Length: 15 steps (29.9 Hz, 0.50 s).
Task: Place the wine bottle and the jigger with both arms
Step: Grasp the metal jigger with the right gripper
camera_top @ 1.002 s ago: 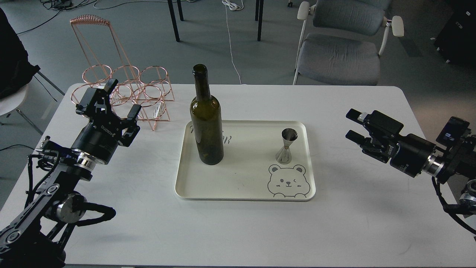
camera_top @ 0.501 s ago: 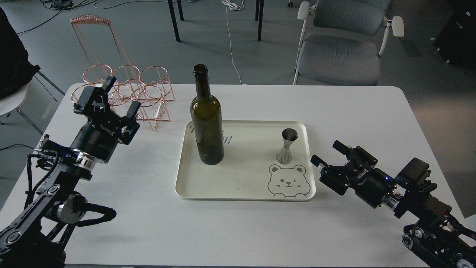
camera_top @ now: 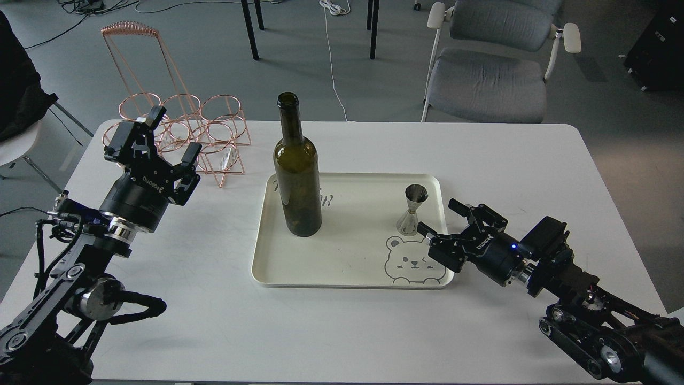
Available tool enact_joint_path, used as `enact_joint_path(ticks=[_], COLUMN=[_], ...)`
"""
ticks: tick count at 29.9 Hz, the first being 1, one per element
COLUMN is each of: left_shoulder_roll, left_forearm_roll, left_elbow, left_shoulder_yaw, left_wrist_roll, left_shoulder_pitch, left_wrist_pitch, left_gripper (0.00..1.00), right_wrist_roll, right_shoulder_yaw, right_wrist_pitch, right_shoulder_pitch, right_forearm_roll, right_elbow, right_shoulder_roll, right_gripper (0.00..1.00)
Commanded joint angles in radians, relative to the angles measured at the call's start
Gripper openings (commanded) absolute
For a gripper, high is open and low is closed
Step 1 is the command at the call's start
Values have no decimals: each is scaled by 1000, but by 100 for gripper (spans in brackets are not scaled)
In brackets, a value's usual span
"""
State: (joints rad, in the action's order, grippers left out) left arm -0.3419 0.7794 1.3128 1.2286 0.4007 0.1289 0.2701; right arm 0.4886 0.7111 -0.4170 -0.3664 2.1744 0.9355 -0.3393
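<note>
Head view: your right gripper (camera_top: pixel 439 218), fingers spread, has advanced to the small silver hourglass jigger (camera_top: pixel 412 209) from four o'clock; grasp imminent. Left gripper (camera_top: pixel 158 138) spread, idle.

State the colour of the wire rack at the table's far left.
Rose-gold copper wire rack, seen in the head view.

Your left arm (camera_top: pixel 80 256) comes in from the lower left, wrist angled up and away, left gripper (camera_top: pixel 163 139) raised with its jaws spread wide and nothing between them. Your right arm (camera_top: pixel 577 299) enters from the lower right, reaching low toward the centre; right gripper (camera_top: pixel 438 219) points left, jaws parted and empty, silver wrist ring visible behind it
</note>
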Motion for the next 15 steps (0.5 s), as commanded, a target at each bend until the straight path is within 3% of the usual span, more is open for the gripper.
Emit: enact_joint_path(ticks=[1,7,12,15], left_shoulder_roll=[0,1,0,0], left_forearm_roll=[0,0,0,0], left_elbow=[-1,0,0,0], left_shoulder_yaw=[0,0,0,0], left_wrist_roll=[0,0,0,0], left_shoulder_pitch=[0,0,0,0], left_wrist_pitch=[0,0,0,0], left_gripper=[98,98,98,98], right_wrist_roll=[0,0,0,0], right_shoulder_yaw=[-1,-1,-1,-2], right_wrist_pitch=[0,-3,-5,-22], right_shoulder_pitch=[-25,-35,-54,-57], right_forearm_roll=[7,7,7,7], right_elbow=[-49,-75,-101,-112], right_shoulder_roll=[46,111,111,109], right_gripper=[92,84,69,66])
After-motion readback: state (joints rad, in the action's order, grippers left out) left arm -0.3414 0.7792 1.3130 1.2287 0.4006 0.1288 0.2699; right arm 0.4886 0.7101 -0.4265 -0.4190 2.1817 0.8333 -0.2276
